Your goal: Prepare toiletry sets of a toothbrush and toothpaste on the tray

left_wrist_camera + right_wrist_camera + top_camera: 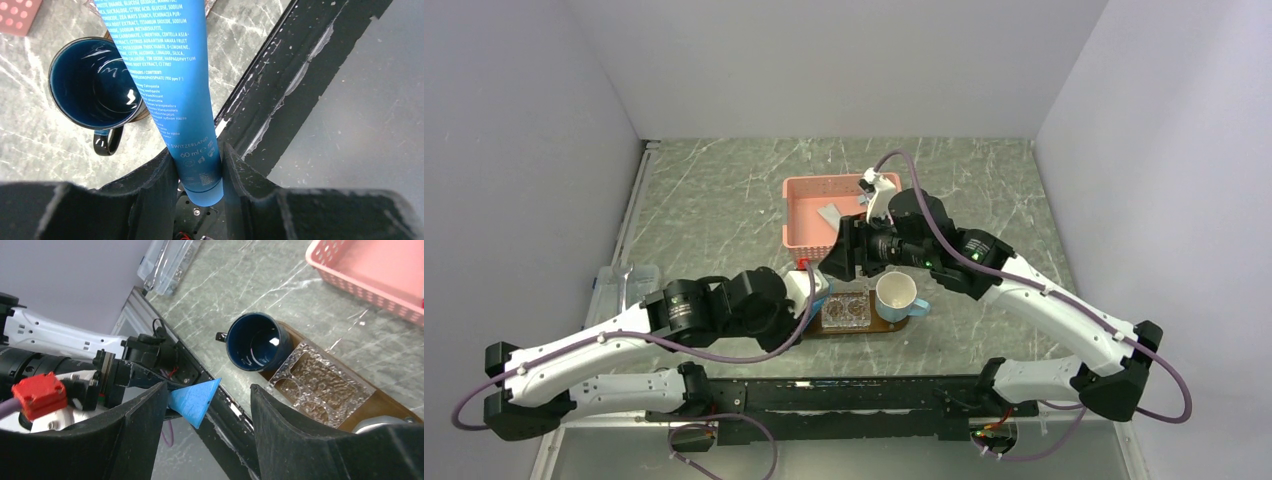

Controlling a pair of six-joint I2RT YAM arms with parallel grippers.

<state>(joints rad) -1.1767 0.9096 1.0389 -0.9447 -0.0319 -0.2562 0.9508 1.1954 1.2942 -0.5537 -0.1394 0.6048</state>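
A blue toothpaste [170, 75] tube is held at its cap end, and my left gripper [198, 150] is shut on it. The tube sticks out over the tray's left end. Its flat crimped end [196, 400] lies just beyond the fingertips of my right gripper [209, 387], which is open; the tube stands clear of both fingers. Both grippers meet just left of the dark-brown tray [385, 405], above its near left end [894, 326]. I cannot make out a toothbrush in any view.
A dark blue mug [252, 340] stands at the tray's left end. A clear patterned dish [320, 380] and a pale mug [896, 295] sit on the tray. The pink basket [824, 215] lies behind it, with a clear lidded box [624, 285] at the far left.
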